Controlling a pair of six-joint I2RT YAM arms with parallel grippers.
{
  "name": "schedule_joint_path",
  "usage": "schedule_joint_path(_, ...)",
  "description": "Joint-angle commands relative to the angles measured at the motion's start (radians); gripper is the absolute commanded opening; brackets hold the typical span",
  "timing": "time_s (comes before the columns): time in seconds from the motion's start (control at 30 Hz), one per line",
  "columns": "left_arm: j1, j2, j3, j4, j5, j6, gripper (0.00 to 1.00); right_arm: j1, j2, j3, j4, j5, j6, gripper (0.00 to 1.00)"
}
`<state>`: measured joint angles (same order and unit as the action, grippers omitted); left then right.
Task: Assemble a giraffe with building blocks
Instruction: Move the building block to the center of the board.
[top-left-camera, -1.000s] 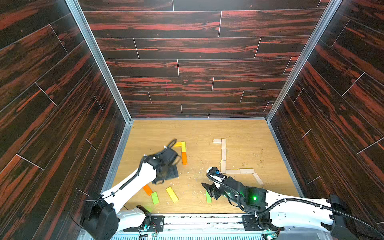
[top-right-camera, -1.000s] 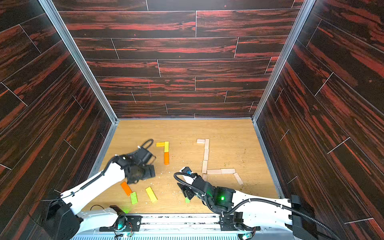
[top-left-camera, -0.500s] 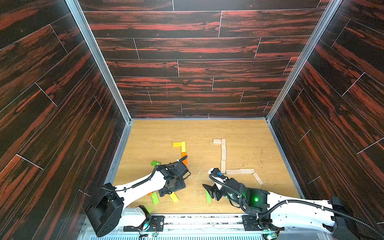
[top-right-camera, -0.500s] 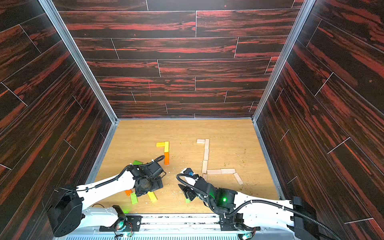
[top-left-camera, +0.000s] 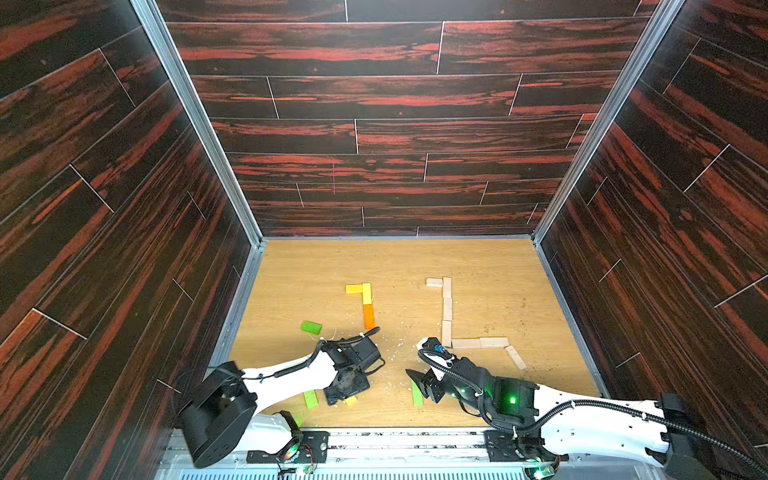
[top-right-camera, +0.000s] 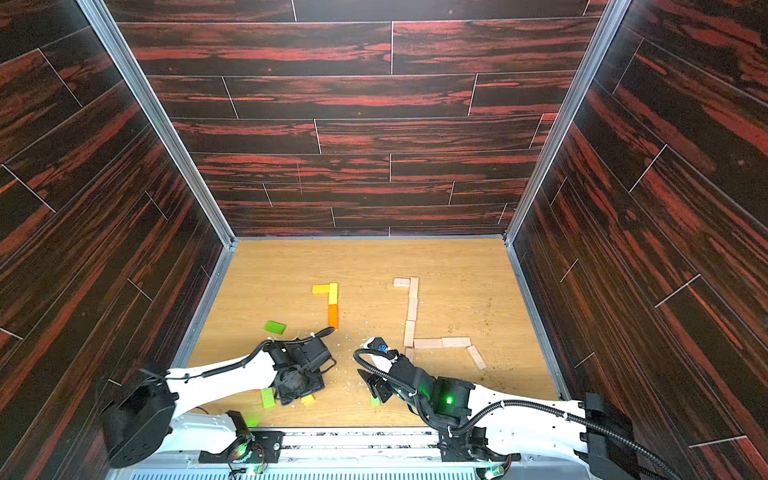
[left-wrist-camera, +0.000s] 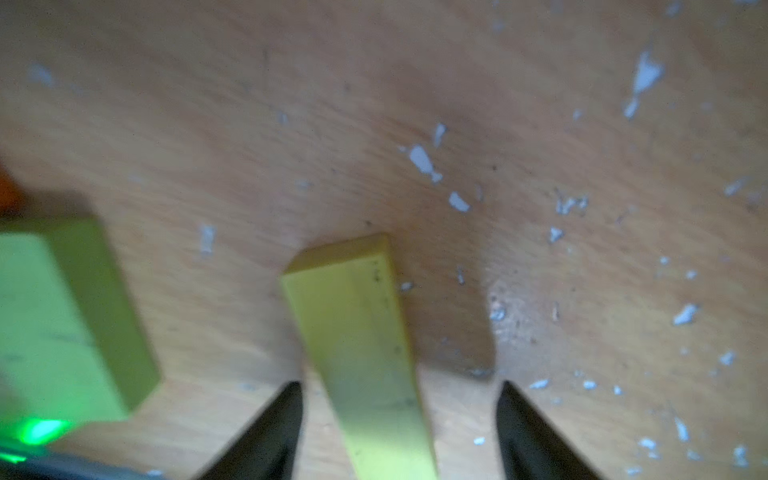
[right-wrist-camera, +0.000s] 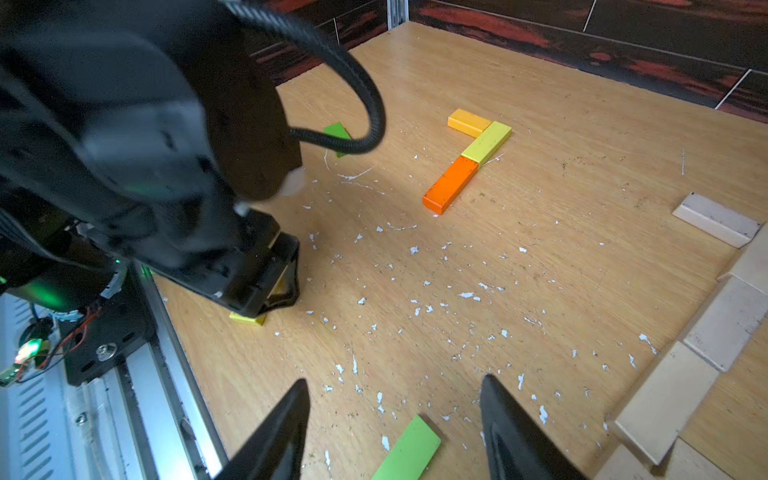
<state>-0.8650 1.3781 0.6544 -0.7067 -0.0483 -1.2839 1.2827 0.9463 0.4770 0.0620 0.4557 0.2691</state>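
While the left pincer stands low over the board, its fingers are spread either side of a yellow block. The block lies flat between them with a gap on both sides, so nothing is pinched. Just beside this pincer lies a green block, apart from the yellow one. The right pincer is spread too and holds nothing. A second green block lies flat on the board well below its fingers, with board showing on each side. Ahead of the left pincer an orange block runs end to end into a yellow pair that makes a corner. A third green block lies ahead too, off to that pincer's outer side. Close ahead of the right pincer, pale blocks form an angled line. White flecks dot the board between the pincers.
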Motion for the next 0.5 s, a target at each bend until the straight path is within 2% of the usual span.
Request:
schedule_joint_path(0.0, -0.012, 0.039, 0.013, 0.024, 0.006, -0.002, 0.56, -0.002, -0.002, -0.006, 0.013, 0.004, 0.007, 0.65)
schedule_joint_path(0.13, -0.014, 0.084, 0.069, 0.011, 0.001, 0.062, 0.34, -0.002, -0.01, -0.007, 0.002, 0.014, 0.009, 0.65)
schedule_joint_path(0.23, -0.013, 0.142, 0.14, -0.01, -0.005, 0.133, 0.22, -0.002, -0.011, -0.005, -0.001, 0.021, 0.008, 0.65)
schedule_joint_path(0.3, -0.012, 0.19, 0.196, -0.02, -0.01, 0.2, 0.18, -0.002, -0.011, 0.0, -0.008, 0.024, 0.013, 0.66)
schedule_joint_path(0.37, -0.007, 0.239, 0.259, -0.035, -0.005, 0.265, 0.03, -0.001, -0.014, 0.002, -0.013, 0.026, 0.018, 0.65)
schedule_joint_path(0.4, -0.001, 0.266, 0.291, -0.046, -0.001, 0.298, 0.0, -0.002, -0.015, 0.004, -0.016, 0.024, 0.02, 0.65)
schedule_joint_path(0.47, 0.013, 0.304, 0.341, -0.063, 0.002, 0.357, 0.0, -0.002, -0.021, 0.012, -0.029, 0.026, 0.022, 0.66)
